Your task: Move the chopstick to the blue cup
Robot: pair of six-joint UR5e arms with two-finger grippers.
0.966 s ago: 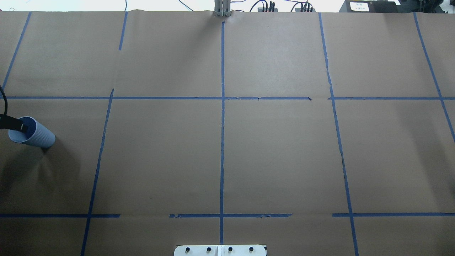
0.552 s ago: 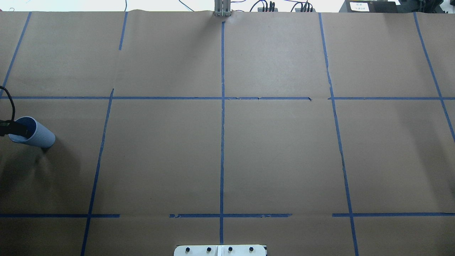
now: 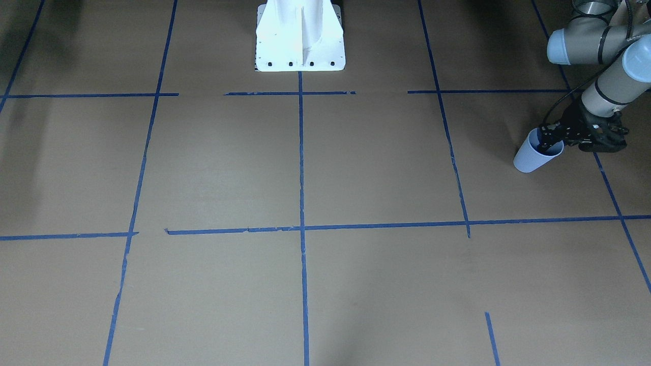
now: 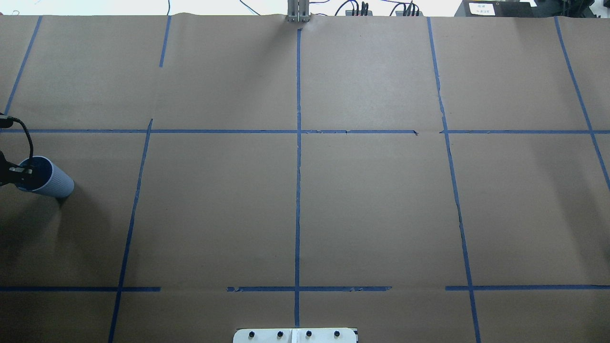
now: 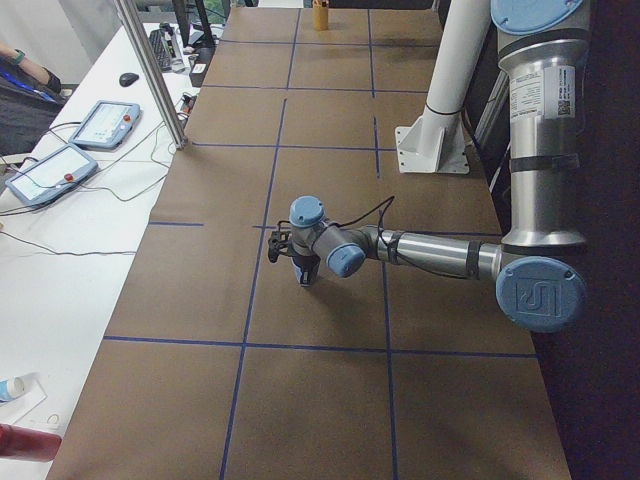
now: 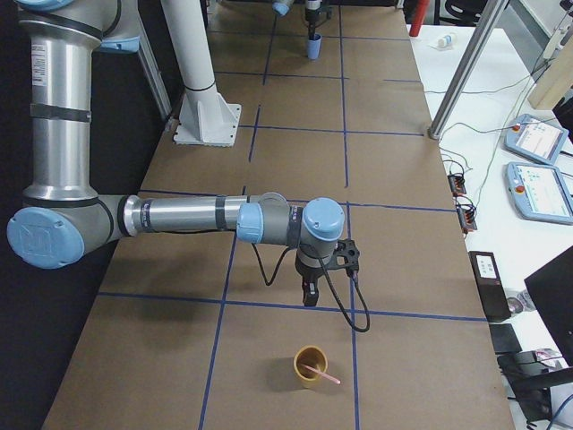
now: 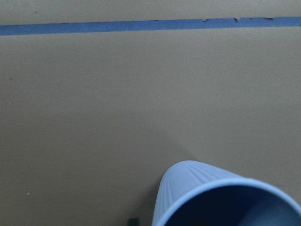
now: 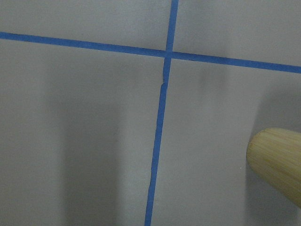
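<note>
The blue cup (image 4: 50,181) stands ribbed and upright at the table's far left; it also shows in the front view (image 3: 531,155) and fills the bottom of the left wrist view (image 7: 225,197). My left gripper (image 4: 26,172) (image 3: 550,140) is at the cup's rim, its tips inside the mouth. A tiny pale end (image 4: 29,170) shows there; I cannot tell whether the jaws hold it. One thin pink chopstick (image 6: 324,375) leans in a wooden cup (image 6: 311,367) at the table's right end. My right gripper (image 6: 309,291) hangs close beside that cup; its jaws are not readable.
Brown paper with blue tape lines (image 4: 298,190) covers the table. The white robot base (image 3: 300,35) stands at the middle of the near edge. The wooden cup's edge shows in the right wrist view (image 8: 277,162). Pendants and cables lie on the side bench (image 6: 537,170).
My left gripper has moved down into the blue cup's mouth. Its cable loop has moved to the right. The cup has not moved.
</note>
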